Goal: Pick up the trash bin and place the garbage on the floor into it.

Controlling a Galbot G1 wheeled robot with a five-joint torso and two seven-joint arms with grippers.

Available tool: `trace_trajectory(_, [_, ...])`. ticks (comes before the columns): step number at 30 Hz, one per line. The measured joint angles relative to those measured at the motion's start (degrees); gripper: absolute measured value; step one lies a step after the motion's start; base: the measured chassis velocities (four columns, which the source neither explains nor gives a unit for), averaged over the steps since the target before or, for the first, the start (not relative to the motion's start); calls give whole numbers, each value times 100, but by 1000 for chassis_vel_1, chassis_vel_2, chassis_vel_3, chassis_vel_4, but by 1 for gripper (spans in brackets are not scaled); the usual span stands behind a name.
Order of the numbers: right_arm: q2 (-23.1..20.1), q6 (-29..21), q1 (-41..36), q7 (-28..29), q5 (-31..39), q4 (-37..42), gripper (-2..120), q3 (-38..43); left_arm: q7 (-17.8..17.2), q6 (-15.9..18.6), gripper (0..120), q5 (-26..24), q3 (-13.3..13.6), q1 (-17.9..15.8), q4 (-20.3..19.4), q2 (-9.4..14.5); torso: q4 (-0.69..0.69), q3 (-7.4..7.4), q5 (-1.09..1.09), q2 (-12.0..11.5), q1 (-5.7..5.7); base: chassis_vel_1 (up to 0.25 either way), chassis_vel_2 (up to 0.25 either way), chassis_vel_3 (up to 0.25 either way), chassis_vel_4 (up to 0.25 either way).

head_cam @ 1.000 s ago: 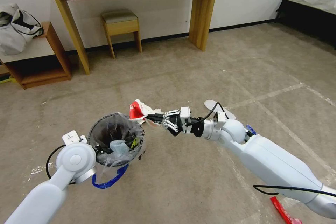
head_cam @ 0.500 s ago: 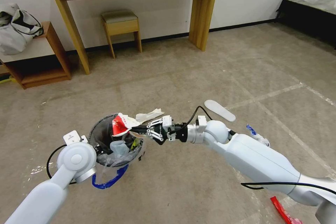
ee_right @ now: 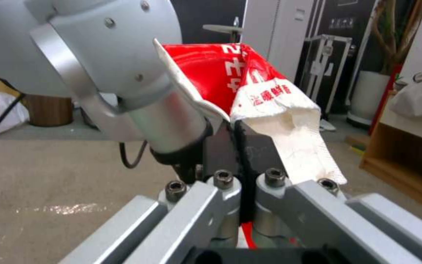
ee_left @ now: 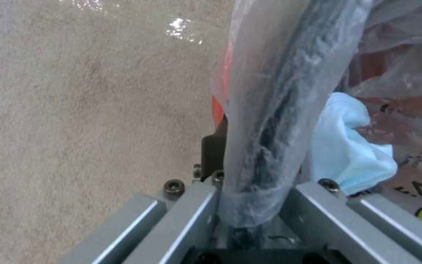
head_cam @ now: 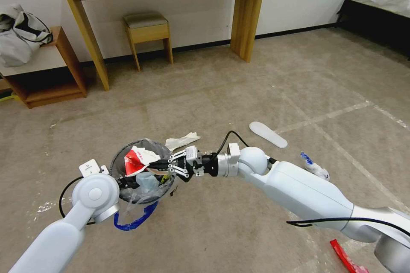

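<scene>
While the trash bin (head_cam: 143,170) is held off the floor (head_cam: 239,230) by its rim, pinched in the left gripper (ee_left: 250,183), a red-and-white packet (head_cam: 136,158) is clamped over its opening by the right gripper (head_cam: 159,164).

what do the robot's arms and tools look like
Both arms are smooth glossy white-grey shells with rounded silver joint caps. The right tool has black fingers on silver linkage bars with dark bolt heads. A black cable loops over its wrist, another along the forearm. The left tool shows the same grey bars; a black cable loops by its wrist.
</scene>
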Motion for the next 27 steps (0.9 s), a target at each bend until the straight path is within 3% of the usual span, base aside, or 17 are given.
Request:
trace_trajectory(12, [341,166,-41,50,-210,-512,0,-109,-4,-8,0,-13,-71,69,-92,61,0,-1,1,0,0,0,0,0,0])
trace_trajectory(17, [425,278,-87,128,-310,-703,20,-109,-8,-20,0,-17,-77,73,-93,46,0,0,0,0,0,0,0,0,0])
trace_trajectory(19, [429,280,-87,132,-313,-714,22,-107,-8,-20,0,-19,-78,73,-94,44,0,-1,0,0,0,0,0,0,0])
trace_trajectory(20, [447,292,-89,160,-325,-760,30,-101,-10,-26,0,-26,-80,73,-98,44,0,0,0,0,0,0,0,0,0])
trace_trajectory(22, [447,292,-89,160,-325,-760,30,-101,-10,-26,0,-26,-80,73,-98,44,0,0,0,0,0,0,0,0,0])
trace_trajectory(24, [527,301,-91,185,-344,-834,49,-108,-18,-35,0,-51,-80,65,-122,49,0,0,0,0,0,0,0,0,0])
trace_trajectory(25, [527,301,-91,185,-344,-834,49,-108,-18,-35,0,-51,-80,65,-122,49,0,0,0,0,0,0,0,0,0])
trace_trajectory(27, [624,309,-85,215,-355,-876,66,-132,-33,-42,0,-55,-70,69,-139,45,0,0,0,0,0,0,0,0,0])
